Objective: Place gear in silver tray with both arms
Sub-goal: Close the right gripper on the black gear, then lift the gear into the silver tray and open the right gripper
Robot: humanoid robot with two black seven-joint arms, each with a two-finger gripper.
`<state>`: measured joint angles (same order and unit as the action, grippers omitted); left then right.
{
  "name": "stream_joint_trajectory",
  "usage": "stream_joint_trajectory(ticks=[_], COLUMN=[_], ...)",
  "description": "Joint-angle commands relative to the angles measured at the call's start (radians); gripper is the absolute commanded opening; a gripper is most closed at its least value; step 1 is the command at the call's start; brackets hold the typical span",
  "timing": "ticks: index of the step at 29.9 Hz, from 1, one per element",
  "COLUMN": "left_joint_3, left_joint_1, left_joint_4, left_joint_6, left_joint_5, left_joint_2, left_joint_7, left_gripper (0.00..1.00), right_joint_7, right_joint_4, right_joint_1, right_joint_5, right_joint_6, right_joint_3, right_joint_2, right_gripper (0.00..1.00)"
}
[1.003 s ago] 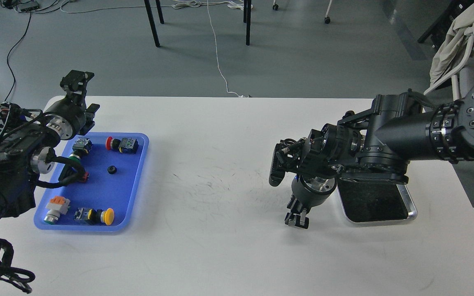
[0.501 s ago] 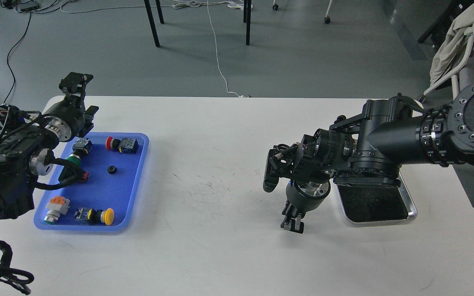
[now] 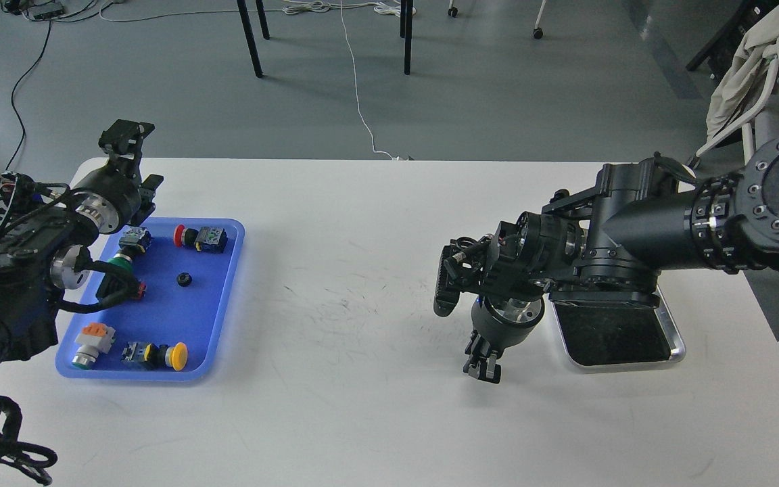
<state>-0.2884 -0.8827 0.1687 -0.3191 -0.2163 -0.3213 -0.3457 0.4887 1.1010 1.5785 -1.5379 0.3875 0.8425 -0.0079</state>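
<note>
The gear (image 3: pixel 184 279) is a small black toothed ring lying in the middle of the blue plastic tray (image 3: pixel 227 297) at the left. The silver tray (image 3: pixel 675 345) lies at the right, its far part hidden under my right arm. My left gripper (image 3: pixel 138 157) hovers above the blue tray's far left corner with its fingers spread and nothing in them. My right gripper (image 3: pixel 483 365) points down at the bare table just left of the silver tray. Its dark fingers sit close together and I cannot tell them apart.
The blue tray also holds several push buttons and switches: a red one (image 3: pixel 182 236), a yellow one (image 3: pixel 176 356), a green one (image 3: pixel 121 264) and an orange-topped one (image 3: pixel 92 336). The white table (image 3: pixel 362 304) has scuff marks at its middle. Chair legs and cables lie on the floor beyond.
My right arm has swung left and slightly toward the near side, carrying its gripper a little to the left over the table. The left arm has barely moved.
</note>
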Motion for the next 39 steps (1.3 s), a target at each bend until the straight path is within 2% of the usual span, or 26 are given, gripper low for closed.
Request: stream_joint_trajectory(ticks=[1,8,11,17,32,39], left_joint_3=[0.000,0.000,0.000,0.002,0.003,0.006], left_joint_1=[0.001,0.011,0.011,0.011,0.019,0.019], left_joint_4=[0.000,0.000,0.000,0.000,0.000,0.000], left_joint_6=[0.000,0.002,0.000,0.000,-0.005,0.000], left_joint_5=[0.000,0.000,0.000,0.000,-0.002,-0.003], left_joint_2=[-0.001,-0.002,-0.002,-0.002,0.001,0.011], left_joint_7=[0.001,0.001,-0.001,0.001,0.001,0.002], left_gripper=[0.97,0.97,0.97,0.97,0.97,0.97], right_joint_7=[0.000,0.000,0.000,0.000,0.000,0.000], right_joint_4=[0.000,-0.004,-0.007,-0.007,-0.009,-0.078], right_joint_1=[-0.002,0.005,0.015,0.070,0.061,-0.093], right_joint_5=[-0.002,-0.018,-0.016,-0.008,0.002,0.010], right_joint_6=[0.001,0.001,0.001,-0.001,-0.010,-0.018], right_joint_3=[0.003,0.004,0.003,-0.011,-0.172,-0.328], right_joint_2=[-0.001,-0.007,-0.021,-0.104,-0.518,-0.655], right_gripper=[0.19,0.05,0.02,0.01,0.01,0.01])
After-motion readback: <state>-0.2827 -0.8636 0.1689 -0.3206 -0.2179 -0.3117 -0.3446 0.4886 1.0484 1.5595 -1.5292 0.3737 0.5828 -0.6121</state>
